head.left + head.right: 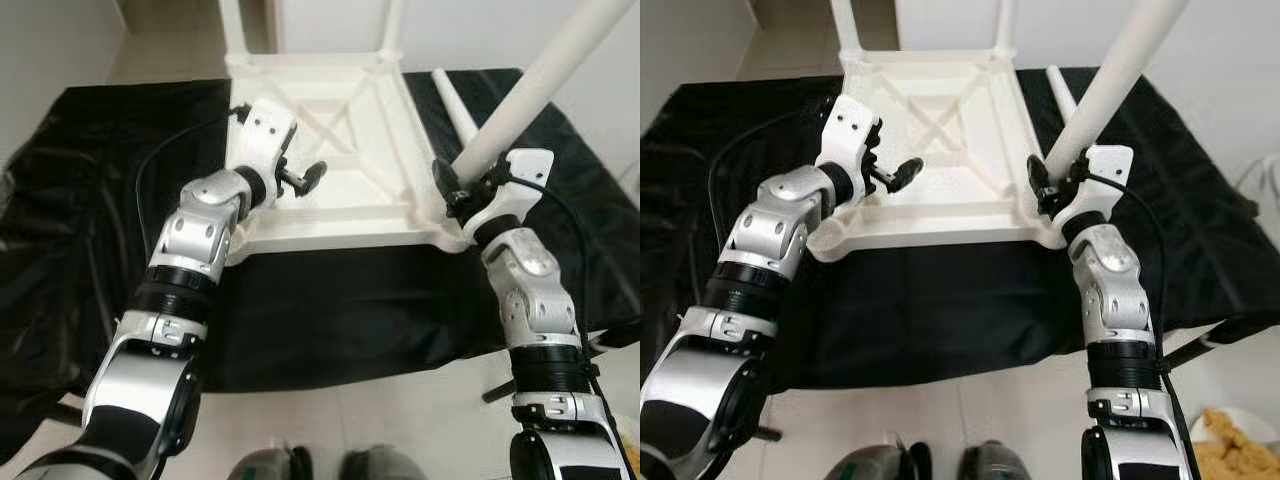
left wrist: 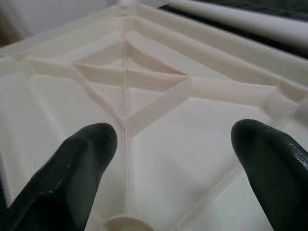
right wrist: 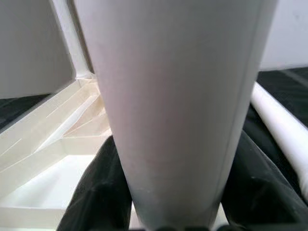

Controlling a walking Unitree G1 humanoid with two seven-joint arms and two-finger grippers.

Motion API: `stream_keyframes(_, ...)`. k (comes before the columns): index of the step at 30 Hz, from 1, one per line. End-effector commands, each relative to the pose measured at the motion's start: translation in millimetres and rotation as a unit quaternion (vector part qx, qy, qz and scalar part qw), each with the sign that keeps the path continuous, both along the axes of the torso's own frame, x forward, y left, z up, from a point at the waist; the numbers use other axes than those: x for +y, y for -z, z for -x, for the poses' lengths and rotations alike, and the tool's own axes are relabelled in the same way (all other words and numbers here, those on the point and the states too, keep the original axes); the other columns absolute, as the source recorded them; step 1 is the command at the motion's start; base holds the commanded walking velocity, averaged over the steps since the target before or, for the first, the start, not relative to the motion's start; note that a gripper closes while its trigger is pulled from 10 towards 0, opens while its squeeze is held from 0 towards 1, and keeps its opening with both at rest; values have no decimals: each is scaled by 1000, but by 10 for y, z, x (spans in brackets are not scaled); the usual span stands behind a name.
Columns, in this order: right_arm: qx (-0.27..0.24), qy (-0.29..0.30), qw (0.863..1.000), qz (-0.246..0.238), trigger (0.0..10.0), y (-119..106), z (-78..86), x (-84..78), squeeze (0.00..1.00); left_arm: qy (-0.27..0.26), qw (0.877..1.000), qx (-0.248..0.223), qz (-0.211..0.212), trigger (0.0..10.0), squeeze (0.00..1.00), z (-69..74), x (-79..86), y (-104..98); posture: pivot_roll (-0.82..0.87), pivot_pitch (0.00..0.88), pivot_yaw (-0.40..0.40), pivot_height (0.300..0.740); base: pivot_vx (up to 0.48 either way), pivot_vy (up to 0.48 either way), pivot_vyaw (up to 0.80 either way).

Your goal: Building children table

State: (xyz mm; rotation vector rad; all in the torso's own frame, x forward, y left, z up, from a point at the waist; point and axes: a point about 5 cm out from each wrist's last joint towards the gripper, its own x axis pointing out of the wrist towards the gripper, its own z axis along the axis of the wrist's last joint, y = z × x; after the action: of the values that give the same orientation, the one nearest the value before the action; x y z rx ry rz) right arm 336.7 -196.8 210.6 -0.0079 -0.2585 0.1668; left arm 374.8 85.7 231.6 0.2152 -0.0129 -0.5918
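Two arms reach: right gripper (image 1: pixel 462 182) clamps leg (image 1: pixel 540 80), left gripper (image 1: pixel 300 180) hovers spread.

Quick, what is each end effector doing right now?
Left end effector: open, holding nothing, over the upturned white plastic tabletop.
Right end effector: shut on the white tapered plastic table leg, at the tabletop's near right corner.

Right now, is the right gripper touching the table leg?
Touching. The right wrist view shows the white table leg pressed between both black fingers of the right gripper; in the left eye view they clamp its lower end.
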Motion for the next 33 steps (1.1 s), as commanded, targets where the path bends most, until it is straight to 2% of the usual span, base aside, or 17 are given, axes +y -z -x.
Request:
stream_keyframes(1, -5, -1, 1000, 3, 10000, -24, -2, 10, 0, -1, 1000, 5, -10, 10000, 0, -1, 10, 36, 39, 78, 24, 740, 0, 0, 0)
stream_keyframes(15, -9, -4, 1000, 4, 10000, -46, -21, 20, 0, 4, 999, -20, -35, 10000, 0, 4, -17, 4, 43, 69, 21, 740, 0, 0, 0)
stream_keyframes(27, -11, -5, 1000, 3, 10000, -54, -32, 29, 0, 13, 999, -21, -39, 10000, 0, 9, -29, 1, 44, 64, 21, 740, 0, 0, 0)
stream_keyframes(30, -13, -6, 1000, 2, 10000, -55, -33, 46, 0, 41, 998, -26, -47, 10000, 0, 33, -71, -9, 42, 60, 24, 740, 0, 0, 0)
stream_keyframes(32, -14, -6, 1000, 1, 10000, -55, -33, 47, 0, 79, 995, -17, -64, 10000, 0, 82, -162, 30, 44, 60, 26, 740, 0, 0, 0)
stream_keyframes(33, -14, -6, 1000, 1, 10000, -55, -33, 47, 0, 79, 995, -17, -64, 10000, 0, 82, -162, 30, 44, 60, 26, 740, 0, 0, 0)
